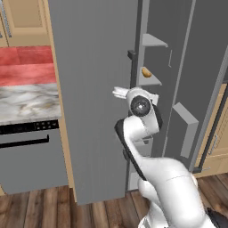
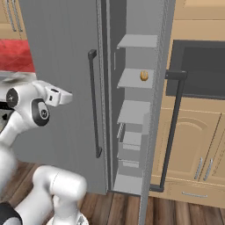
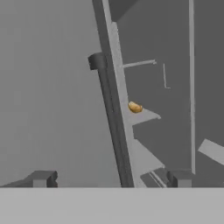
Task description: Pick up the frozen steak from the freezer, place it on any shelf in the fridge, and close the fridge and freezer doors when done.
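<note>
One orange-brown lump (image 2: pixel 144 75) sits on a fridge (image 2: pixel 134 114) shelf.

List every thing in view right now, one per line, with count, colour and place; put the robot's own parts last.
fridge: one, grey, open compartment with pale shelves and low drawers.
orange-brown lump: one, on the second fridge shelf from the top.
freezer door: one, grey, shut, left of the fridge, with a dark bar handle.
fridge door: one, grey, swung open at the right, with a dark bar handle.
counter: one, marbled white, far left.
red wall tiles: above the counter.
cabinets: several, light wood, right of the appliance and above the counter.
floor: brown wood planks.
arm: one, white with dark joints, before the freezer door.
gripper: one, dark fingertips apart, pointing at the fridge's edge.
</note>
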